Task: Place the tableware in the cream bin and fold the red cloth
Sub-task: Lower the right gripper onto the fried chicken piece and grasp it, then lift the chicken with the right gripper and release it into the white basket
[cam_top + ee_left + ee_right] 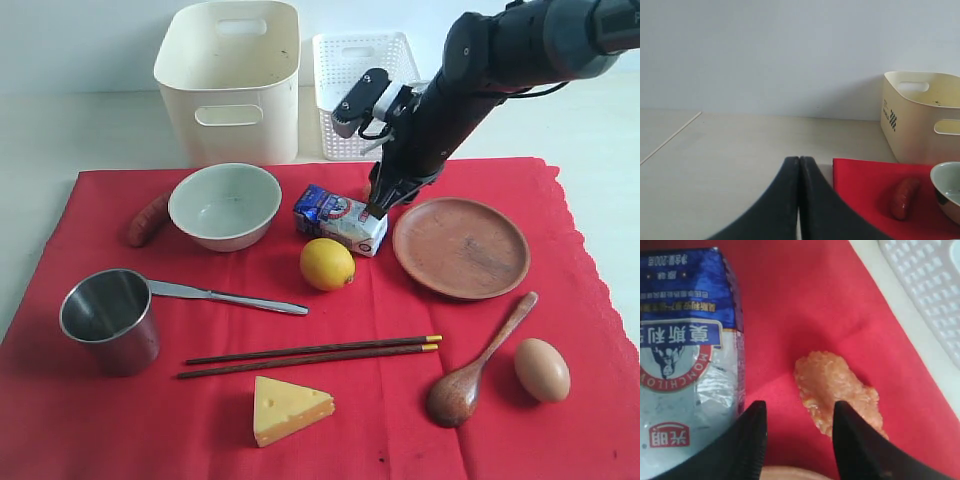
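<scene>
The right gripper (380, 208) is hanging low over the red cloth (120, 420), near the edge that faces the bins, in the gap between the milk carton (340, 218) and the round wooden plate (460, 247). Its jaws are standing roughly half open and gripping nothing. In the right wrist view an orange crumbed morsel (835, 390) is lying just past one fingertip, with the carton just beside the other. The left gripper (799, 162) is pressed shut on nothing over the bare table, off the cloth's sausage-side edge (it is not showing in the exterior view).

All the tableware is sitting on the cloth. The cream bowl (224, 205) is near the edge by the cream bin (270, 120), and the steel cup (110, 320) is at the left arm's edge with the steel knife (230, 297) beside it. The chopsticks (310, 357) are lying across the middle, and the wooden spoon (480, 360) is toward the right arm's edge. The bin is standing on the table just beyond the cloth.

The orange morsel is looking like the likeliest next pick. To take it well, the gripper should be shifting away from the carton over the morsel, one finger on each side. It should be closing firmly on the morsel without pinching the cloth or nudging the carton. Then it should be lifting clear before swinging over the bin.
</scene>
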Controlling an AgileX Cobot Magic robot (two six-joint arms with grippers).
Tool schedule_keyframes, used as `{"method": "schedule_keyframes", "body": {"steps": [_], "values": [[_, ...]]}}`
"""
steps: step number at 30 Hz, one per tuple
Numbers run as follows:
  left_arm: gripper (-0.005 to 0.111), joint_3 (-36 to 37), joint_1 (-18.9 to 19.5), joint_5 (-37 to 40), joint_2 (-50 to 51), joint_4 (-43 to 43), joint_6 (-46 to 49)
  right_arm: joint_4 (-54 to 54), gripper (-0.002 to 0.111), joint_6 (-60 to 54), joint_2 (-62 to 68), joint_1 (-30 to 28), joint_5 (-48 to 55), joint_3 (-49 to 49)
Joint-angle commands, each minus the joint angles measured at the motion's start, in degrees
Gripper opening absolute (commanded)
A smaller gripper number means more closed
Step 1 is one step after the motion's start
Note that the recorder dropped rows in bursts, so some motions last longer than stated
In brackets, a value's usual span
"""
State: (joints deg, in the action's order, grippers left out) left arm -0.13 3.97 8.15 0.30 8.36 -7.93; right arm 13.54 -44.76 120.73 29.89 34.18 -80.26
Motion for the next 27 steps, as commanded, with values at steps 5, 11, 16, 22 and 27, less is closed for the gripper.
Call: {"method": "schedule_keyframes", "body": {"steps": [5,11,16,22,27], "values": [[0.0,0.1,0.1,-0.1,-0.3,0.4,0.2,-3.6,0.042,0.6,3.6,0.1,-4.1,-0.8],[0.0,0.1,0.1,-0.1,-0.3,0.4,0.2,-4.8,0.042,1.9,3.5,0.1,-5.5,-0.8],[0.0,0.1,0.1,-0.1,-0.3,0.4,0.2,-4.8,0.042,4.1,1.0,0.1,-5.6,-0.8],[0.0,0.1,0.1,-0.1,-0.3,0.4,0.2,-5.0,0.049,4.4,0.3,0.1,-7.7,-0.8],[0.0,0.1,0.1,-0.1,-0.3,0.4,0.2,-6.4,0.068,4.4,1.9,0.1,-7.8,-0.8]]}}
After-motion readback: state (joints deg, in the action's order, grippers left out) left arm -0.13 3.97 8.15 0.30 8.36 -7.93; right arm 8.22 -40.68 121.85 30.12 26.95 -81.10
